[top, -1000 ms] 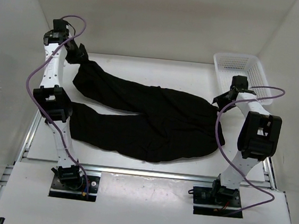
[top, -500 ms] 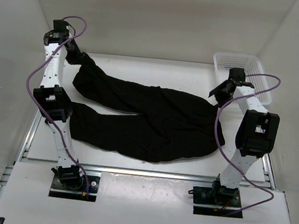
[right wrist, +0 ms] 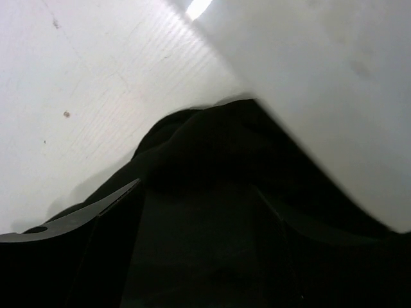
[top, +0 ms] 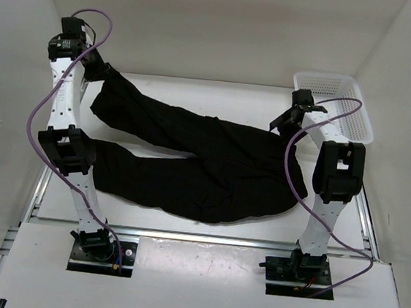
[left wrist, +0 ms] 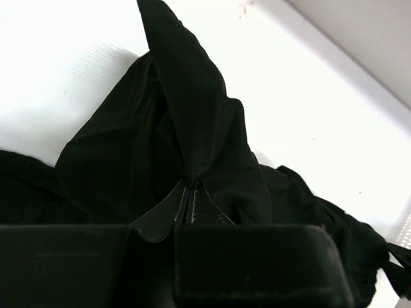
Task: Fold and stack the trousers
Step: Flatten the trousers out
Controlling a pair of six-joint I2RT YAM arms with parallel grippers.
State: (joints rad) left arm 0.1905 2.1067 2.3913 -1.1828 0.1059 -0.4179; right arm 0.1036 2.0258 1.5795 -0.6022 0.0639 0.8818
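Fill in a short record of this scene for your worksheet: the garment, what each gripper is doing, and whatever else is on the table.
Garment: black soft-fabric trousers, spread unfolded across the white table, legs pointing left
Left gripper: shut on the end of the far leg, fabric pulled up into a peak
Right gripper: jaws apart, over the waist end
Other item: white plastic mesh basket, far right corner

Robot lab cell, white panel walls [top: 205,21], rail-edged table [top: 215,100]
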